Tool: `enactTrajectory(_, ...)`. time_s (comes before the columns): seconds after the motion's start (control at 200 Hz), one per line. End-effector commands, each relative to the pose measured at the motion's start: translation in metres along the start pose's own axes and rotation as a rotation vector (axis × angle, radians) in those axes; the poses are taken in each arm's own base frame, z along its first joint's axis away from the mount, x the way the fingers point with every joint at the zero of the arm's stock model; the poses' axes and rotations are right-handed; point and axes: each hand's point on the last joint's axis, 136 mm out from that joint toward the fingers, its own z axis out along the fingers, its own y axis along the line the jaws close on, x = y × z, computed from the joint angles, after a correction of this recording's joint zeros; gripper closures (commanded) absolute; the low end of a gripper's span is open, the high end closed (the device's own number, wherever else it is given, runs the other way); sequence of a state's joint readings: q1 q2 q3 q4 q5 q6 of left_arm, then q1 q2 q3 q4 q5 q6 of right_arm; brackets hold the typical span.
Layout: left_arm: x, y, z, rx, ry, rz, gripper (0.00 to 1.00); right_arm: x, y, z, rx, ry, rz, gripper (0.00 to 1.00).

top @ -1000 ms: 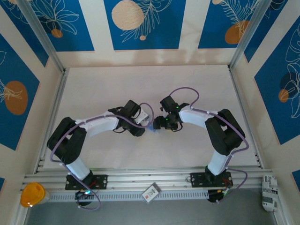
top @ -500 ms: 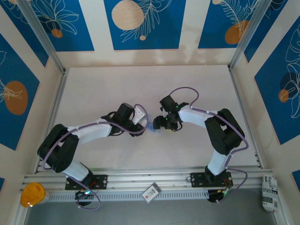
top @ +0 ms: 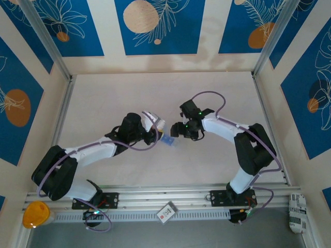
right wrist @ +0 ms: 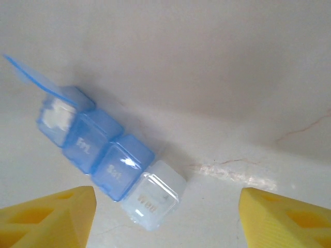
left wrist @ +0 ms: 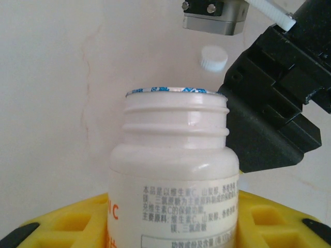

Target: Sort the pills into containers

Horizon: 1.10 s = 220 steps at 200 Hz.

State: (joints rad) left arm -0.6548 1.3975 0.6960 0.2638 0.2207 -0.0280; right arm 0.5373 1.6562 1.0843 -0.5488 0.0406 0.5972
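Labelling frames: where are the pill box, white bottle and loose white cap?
pill box (right wrist: 120,164), right wrist view, a blue middle compartment.
white bottle (left wrist: 173,170), left wrist view, its shoulder.
white cap (left wrist: 213,58), left wrist view, its top.

Before you, operator: one pill box (right wrist: 121,165) of four compartments (right wrist: 83,142), three blue and one clear, with one lid (right wrist: 36,77) raised; one white bottle (left wrist: 173,170), uncapped; one loose white cap (left wrist: 213,58); one orange tub (top: 35,215) at the near rail; two arms (top: 95,150) over one worktop (top: 217,93).

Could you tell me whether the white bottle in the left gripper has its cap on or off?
Off. The bottle has a bare threaded neck, and a white ribbed cap lies beyond it.
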Motion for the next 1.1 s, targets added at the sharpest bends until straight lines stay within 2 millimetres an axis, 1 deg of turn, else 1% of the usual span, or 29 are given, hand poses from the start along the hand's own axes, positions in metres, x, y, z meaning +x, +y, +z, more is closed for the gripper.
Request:
enactTrajectory(0.0, -0.047, 0.001, -0.013, 0.001, -0.190, 0.021, 1.00, -0.013, -0.002, -0.029, -0.020, -0.043, 0.050, 0.26)
enactTrajectory(0.09, -0.067, -0.001, -0.020, 0.004, -0.281, 0.064, 1.00, -0.023, -0.013, -0.044, -0.015, -0.077, 0.082, 0.26)
enactTrajectory(0.195, -0.091, -0.003, -0.028, 0.001, -0.404, 0.124, 1.00, -0.036, -0.030, -0.061, 0.007, -0.115, 0.122, 0.26)
enactTrajectory(0.33, -0.119, -0.002, -0.034, -0.003, -0.546, 0.192, 1.00, -0.050, -0.056, -0.076, 0.048, -0.145, 0.166, 0.26)
enactTrajectory(0.405, -0.136, -0.003, -0.037, 0.013, -0.621, 0.218, 1.00, -0.056, -0.069, -0.080, 0.065, -0.147, 0.188, 0.26)
enactTrajectory(0.485, -0.153, -0.001, -0.038, 0.028, -0.675, 0.224, 1.00, -0.061, -0.082, -0.081, 0.089, -0.136, 0.202, 0.26)
enactTrajectory(0.635, -0.178, 0.007, -0.034, 0.059, -0.757, 0.226, 1.00, -0.064, -0.103, -0.074, 0.123, -0.097, 0.228, 0.25)
enactTrajectory(0.73, -0.181, 0.012, -0.030, 0.098, -0.780, 0.228, 1.00, -0.062, -0.110, -0.067, 0.145, -0.073, 0.228, 0.24)
enactTrajectory(0.8, -0.179, 0.015, -0.027, 0.133, -0.791, 0.223, 1.00, -0.061, -0.113, -0.060, 0.157, -0.047, 0.225, 0.24)
enactTrajectory(0.87, -0.172, 0.021, -0.023, 0.158, -0.803, 0.214, 1.00, -0.060, -0.116, -0.054, 0.170, -0.028, 0.223, 0.24)
enactTrajectory(0.925, -0.170, 0.027, -0.024, 0.167, -0.829, 0.196, 1.00, -0.060, -0.118, -0.048, 0.182, -0.014, 0.219, 0.24)
enactTrajectory(0.965, -0.166, 0.031, -0.022, 0.174, -0.816, 0.176, 1.00, -0.061, -0.120, -0.044, 0.193, -0.005, 0.215, 0.24)
enactTrajectory(1.095, -0.158, 0.036, -0.020, 0.179, -0.795, 0.170, 1.00, -0.066, -0.122, -0.033, 0.221, 0.020, 0.204, 0.24)
